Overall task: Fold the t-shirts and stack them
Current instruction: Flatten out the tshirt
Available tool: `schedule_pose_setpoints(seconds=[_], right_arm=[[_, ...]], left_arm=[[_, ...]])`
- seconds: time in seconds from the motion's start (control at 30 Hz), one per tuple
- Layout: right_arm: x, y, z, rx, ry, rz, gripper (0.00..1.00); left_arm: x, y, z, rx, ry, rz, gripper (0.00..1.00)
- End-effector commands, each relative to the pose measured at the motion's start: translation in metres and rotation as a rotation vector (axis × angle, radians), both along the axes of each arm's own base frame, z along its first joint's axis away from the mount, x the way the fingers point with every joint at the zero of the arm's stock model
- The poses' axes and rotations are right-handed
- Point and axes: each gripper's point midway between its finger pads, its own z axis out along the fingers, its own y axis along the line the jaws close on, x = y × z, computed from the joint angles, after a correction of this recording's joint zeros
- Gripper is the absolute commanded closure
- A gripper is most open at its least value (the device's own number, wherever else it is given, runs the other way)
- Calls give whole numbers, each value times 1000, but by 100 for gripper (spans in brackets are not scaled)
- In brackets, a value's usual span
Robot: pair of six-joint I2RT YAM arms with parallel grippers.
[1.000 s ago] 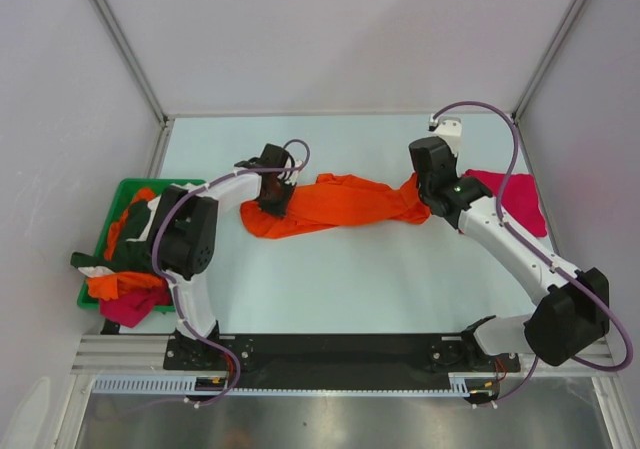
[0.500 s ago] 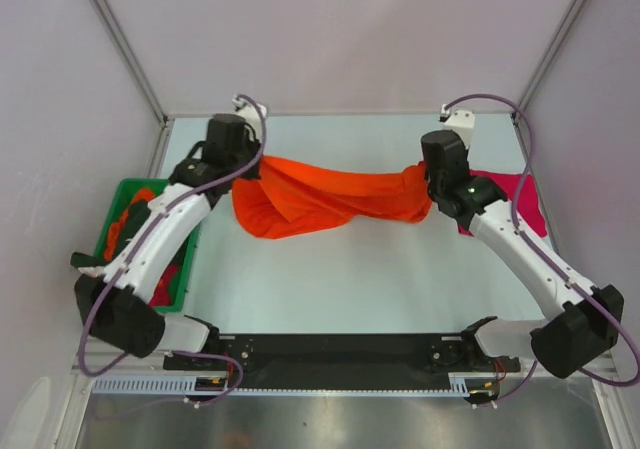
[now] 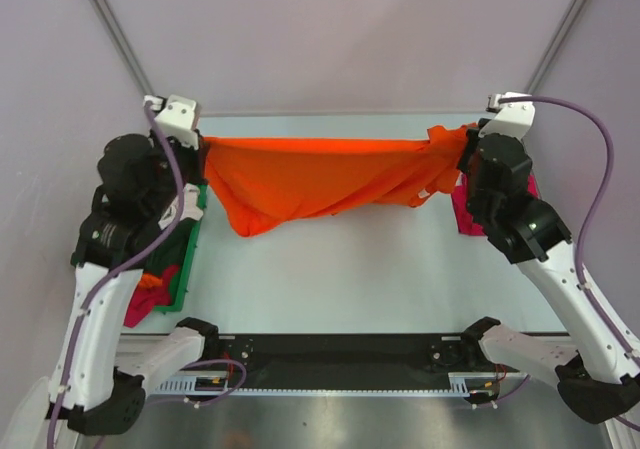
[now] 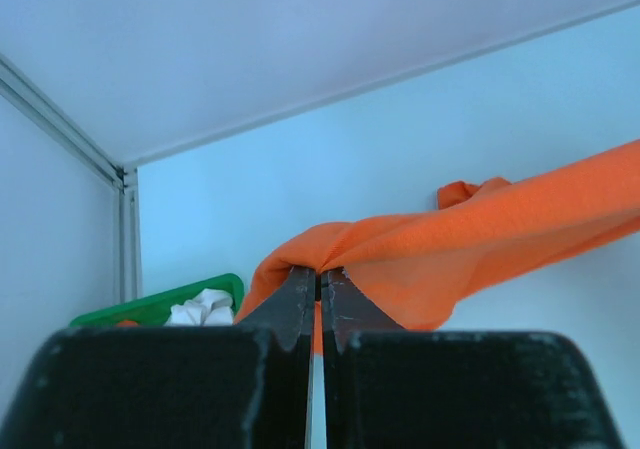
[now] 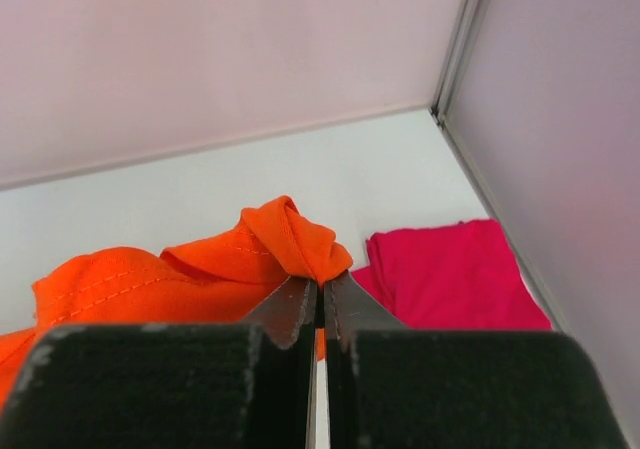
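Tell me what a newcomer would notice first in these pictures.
The orange t-shirt dominates. It is stretched across the far side of the table, sagging in the middle, with the left gripper shut on one end and the right gripper shut on the other. Next come a magenta t-shirt lying at the far right and a green bin of clothes at the left edge.

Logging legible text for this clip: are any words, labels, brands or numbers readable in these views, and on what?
No text can be read in any view.
orange t-shirt: plain cloth, no print. A small white patch near its right end may be a label, but it is too small to read.
magenta t-shirt: no print visible.
green bin: no marking visible.
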Motion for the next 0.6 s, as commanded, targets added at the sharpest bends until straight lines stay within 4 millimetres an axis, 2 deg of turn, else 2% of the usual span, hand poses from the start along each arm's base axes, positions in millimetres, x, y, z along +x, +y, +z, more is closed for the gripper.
schedule_pose_setpoints(seconds=[0.0,0.03,0.13,0.23,0.33,0.4,0.43,0.47,0.5,0.53,0.57], right_arm=[[-26,-22,54,-18,-105,-54,100],[-31,-24,64,-23,-120,-51,100],[-32,-22,76,-31,-140,-31,100],[-16,-14,78,-48,-143,-17,100],[9,5,67,-62,-122,6,100],[28,12,60,-54,-103,6,100],[44,19,49,-35,-79,6,100],[54,8,47,-13,-76,-31,100],[62,7,53,17,-91,-24,100],[81,9,41,25,-63,-29,100],[93,-5,39,58,-61,-70,100]], left_arm=[[-31,11,45,-5,-112,-2,100],[-36,12,47,-10,-118,-4,100],[-43,15,48,-13,-123,-2,100],[-31,20,45,-3,-108,40,100],[1,20,31,29,-51,77,100],[30,19,17,61,-1,103,100],[41,19,18,65,-4,115,100],[50,21,17,70,2,128,100],[71,24,13,76,23,152,100],[81,27,17,70,18,164,100],[94,30,15,60,31,179,100]])
